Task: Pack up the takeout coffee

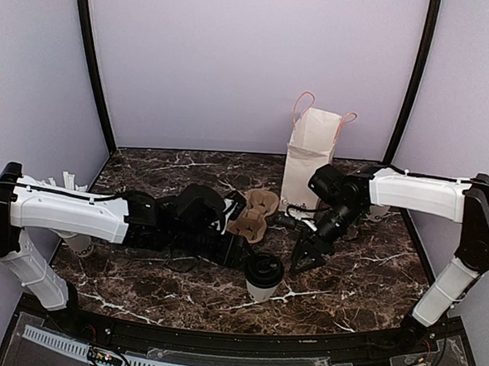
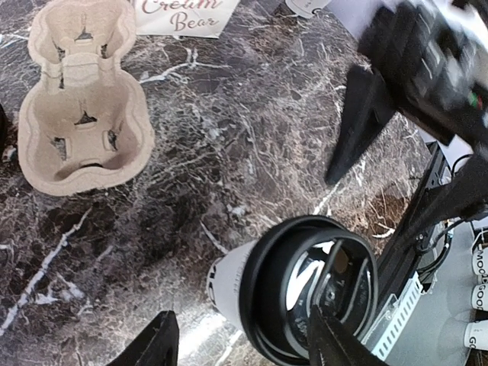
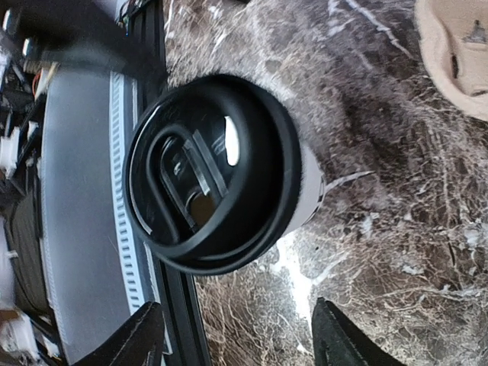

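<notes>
Takeout coffee (image 1: pixel 264 277) is standing upright on marble table (image 1: pixel 372 274), near front edge, black lid on. L gripper (image 2: pixel 244 328) is hovering at cup's left w/ fingers apart; cup is just ahead betw. them, not clamped. R gripper (image 1: pixel 304 260) is hovering just right of cup, fingers apart, holding nothing. Pulp carrier (image 1: pixel 253 214) and paper bag (image 1: pixel 308 158) are sitting behind.

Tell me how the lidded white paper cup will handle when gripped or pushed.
The white paper cup likely dents under a hard squeeze: thin paper wall. Standing upright and narrower at its base, it may tip if pushed near its black plastic lid.
</notes>
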### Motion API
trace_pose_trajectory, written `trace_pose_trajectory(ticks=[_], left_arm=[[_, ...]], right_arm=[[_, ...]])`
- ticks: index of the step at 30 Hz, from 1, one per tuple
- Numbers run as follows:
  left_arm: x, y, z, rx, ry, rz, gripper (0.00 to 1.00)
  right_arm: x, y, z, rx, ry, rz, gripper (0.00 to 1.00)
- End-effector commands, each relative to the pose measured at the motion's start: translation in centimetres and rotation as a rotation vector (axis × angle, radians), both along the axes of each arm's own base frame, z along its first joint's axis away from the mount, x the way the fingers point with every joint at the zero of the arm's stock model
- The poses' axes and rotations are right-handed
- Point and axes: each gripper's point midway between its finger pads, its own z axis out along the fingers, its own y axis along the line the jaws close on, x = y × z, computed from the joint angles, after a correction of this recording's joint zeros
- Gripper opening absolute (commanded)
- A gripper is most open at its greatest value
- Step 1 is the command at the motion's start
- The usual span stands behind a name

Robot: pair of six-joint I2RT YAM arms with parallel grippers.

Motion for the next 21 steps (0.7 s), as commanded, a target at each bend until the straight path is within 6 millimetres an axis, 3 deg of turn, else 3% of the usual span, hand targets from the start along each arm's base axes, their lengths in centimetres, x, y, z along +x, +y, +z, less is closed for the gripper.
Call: trace_pose_trajectory(ticks=[1, 7, 14, 21], left_arm=[[1.0, -0.6, 2.4, -0.071, -0.012, -0.040, 0.60], [0.9, -2.5, 2.0, -0.146, 0.033, -0.124, 0.58], [0.5, -3.3, 0.9, -0.173, 0.079, -0.143, 0.52], [-0.5, -2.4, 0.7, -0.224, 0.139, -0.108, 0.48]], right_arm=[[-0.8, 0.4, 0.9, 0.043, -0.109, 0.032, 0.71], [-1.0, 1.3, -0.6, -0.016, -0.154, 0.030, 0.71], [2.3, 1.4, -2.1, -0.105, -0.225, -0.066, 0.67], [4.6, 2.1, -2.0, -0.096, -0.204, -0.119, 0.63]])
